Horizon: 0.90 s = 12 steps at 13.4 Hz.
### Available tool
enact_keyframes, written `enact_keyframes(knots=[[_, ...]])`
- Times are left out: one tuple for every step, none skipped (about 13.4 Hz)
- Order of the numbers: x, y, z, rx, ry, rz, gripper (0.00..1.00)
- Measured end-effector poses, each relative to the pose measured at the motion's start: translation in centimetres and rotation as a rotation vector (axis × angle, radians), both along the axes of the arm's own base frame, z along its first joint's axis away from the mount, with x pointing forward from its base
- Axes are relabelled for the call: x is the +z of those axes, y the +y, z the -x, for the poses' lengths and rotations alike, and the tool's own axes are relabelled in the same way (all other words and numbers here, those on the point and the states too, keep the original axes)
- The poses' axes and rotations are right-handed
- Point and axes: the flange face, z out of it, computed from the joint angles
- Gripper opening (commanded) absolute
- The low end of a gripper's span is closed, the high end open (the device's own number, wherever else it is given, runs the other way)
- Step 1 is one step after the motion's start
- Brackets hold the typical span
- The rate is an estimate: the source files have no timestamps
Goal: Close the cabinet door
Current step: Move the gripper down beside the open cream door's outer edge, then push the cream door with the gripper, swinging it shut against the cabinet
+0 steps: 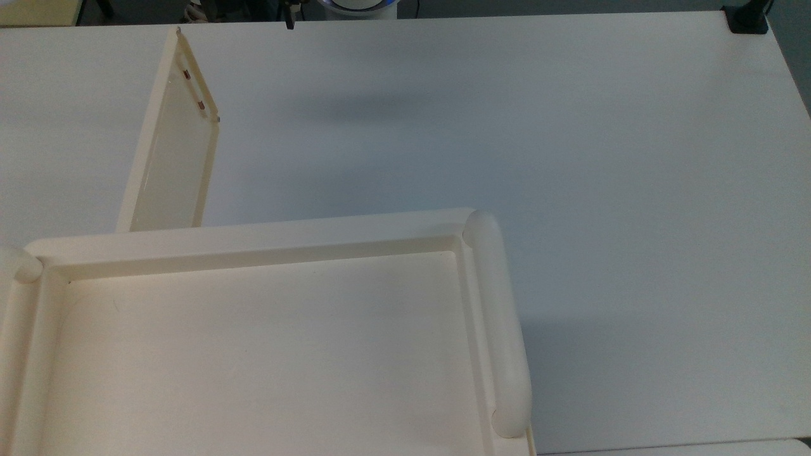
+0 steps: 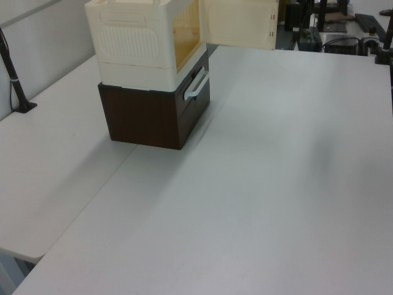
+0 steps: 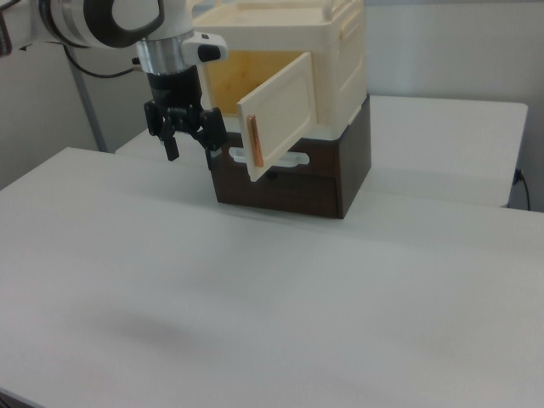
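Nearly nothing of the job was done at this moment: the cabinet door (image 3: 282,110) stood swung wide open, and the closing push was all still to come.

Reading the right view from its left side, the arm's gripper (image 3: 189,143) hung in the air above the white table (image 3: 255,306), its two black fingers spread apart and holding nothing. It hovered just beside the door's free edge, on the right view's left of it, and appeared to be short of contact, though the gap was too fine to judge with certainty. Next along, the door jutted out from the cabinet (image 3: 336,59), a copper-coloured handle strip (image 3: 252,140) running down its outer edge. Behind it, the cream unit sat on top of a dark brown drawer box (image 3: 336,170) with a pale pull handle.

From the top view, the door (image 1: 171,145) reached away from the cabinet's recessed top (image 1: 253,342) at roughly a right angle, on the top view's left. The left view likewise showed the door (image 2: 241,23) hanging out over the table and the amber interior (image 2: 186,34) exposed.

By appearances, what remained was the whole task: meeting the door's outer face, then sweeping it round on its hinge until it sat flush against the opening.
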Motion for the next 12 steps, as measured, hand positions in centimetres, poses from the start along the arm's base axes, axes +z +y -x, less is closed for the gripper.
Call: enact_keyframes(knots=[[-0.1,0.0,0.0,0.002,0.001,0.000,0.66],[-0.1,0.0,0.0,0.005,0.002,0.000,0.51],[-0.1,0.0,-0.1,0.019,0.002,0.000,0.41],[-0.1,0.0,-0.1,0.044,0.004,-0.001,0.29],[-0.2,0.0,-0.1,0.087,0.006,-0.001,0.20],[-0.3,0.0,-0.1,0.133,0.008,-0.002,0.13],[-0.3,-0.4,-0.1,0.216,0.011,-0.003,0.13],[-0.3,-0.9,-0.1,0.275,0.012,-0.004,0.13],[-0.1,-1.6,0.0,0.333,0.011,-0.004,0.13],[0.1,-2.6,0.2,0.389,0.008,-0.003,0.13],[0.5,-4.2,0.4,0.487,-0.002,0.003,0.13],[0.9,-5.2,0.4,0.564,-0.018,0.013,0.13]])
